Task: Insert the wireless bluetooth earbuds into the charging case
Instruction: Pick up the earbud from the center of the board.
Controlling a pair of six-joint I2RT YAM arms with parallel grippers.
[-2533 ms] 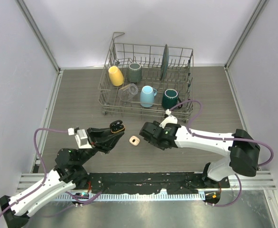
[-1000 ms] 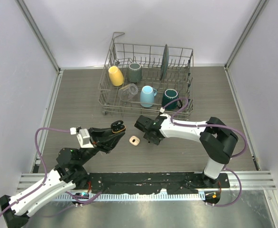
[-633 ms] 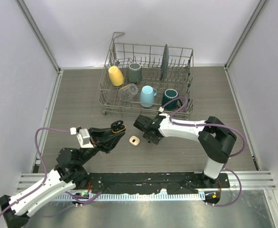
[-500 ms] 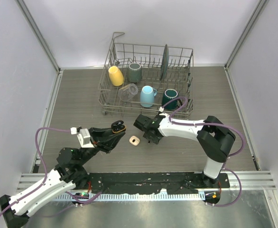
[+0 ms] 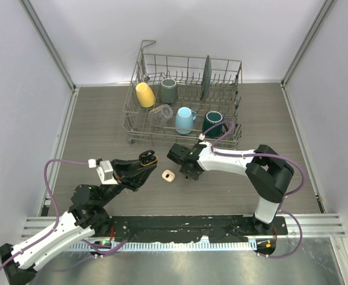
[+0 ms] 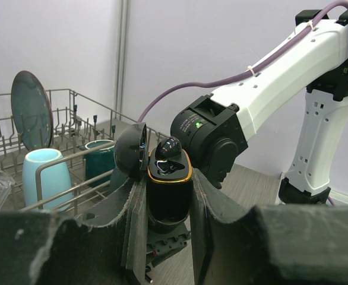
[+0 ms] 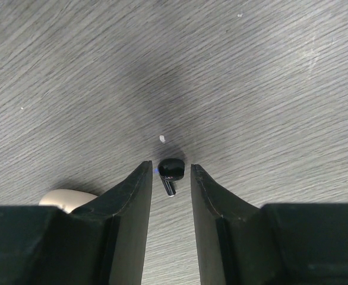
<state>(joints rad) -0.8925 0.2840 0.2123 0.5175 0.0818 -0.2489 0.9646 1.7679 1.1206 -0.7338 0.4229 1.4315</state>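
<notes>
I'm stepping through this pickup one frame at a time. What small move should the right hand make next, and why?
Probably close the right hand on the black earbud. The bud lies on the table right between the open fingers, with a narrow gap on each side, so it is not yet gripped. The left hand holds the charging case with its lid open.

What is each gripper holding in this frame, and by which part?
The left gripper clamps the open black charging case by the sides of its body. The right gripper holds nothing: its jaws straddle a black earbud, with gaps on both sides.
</notes>
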